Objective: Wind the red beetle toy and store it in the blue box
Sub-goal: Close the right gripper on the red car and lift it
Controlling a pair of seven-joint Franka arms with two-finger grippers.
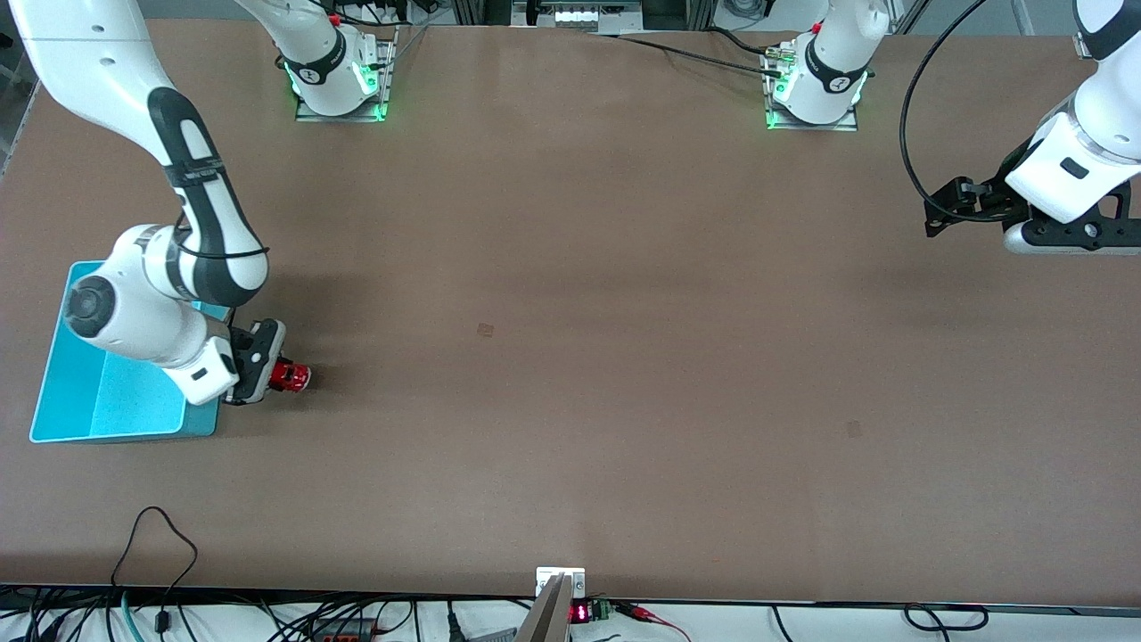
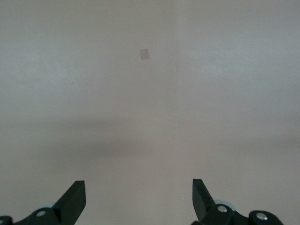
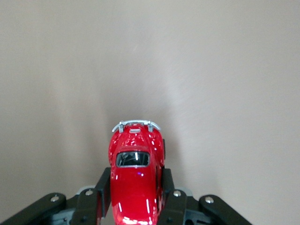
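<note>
Beside the blue box (image 1: 53, 374), the right gripper (image 3: 136, 199) clamps the red beetle toy (image 3: 136, 173).

Arms: glossy white shells, black joint bands, black cables | Bases: grey plates glowing green | left gripper (image 2: 138, 199): black angular fingers | right gripper (image 3: 136, 197): black fingers, silver screws

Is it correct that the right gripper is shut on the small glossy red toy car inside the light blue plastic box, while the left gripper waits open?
Not quite. The right gripper is shut on the small glossy red toy car, but the car is held above the table beside the light blue plastic box, not inside it; the front view shows this. The left gripper does wait open.
</note>
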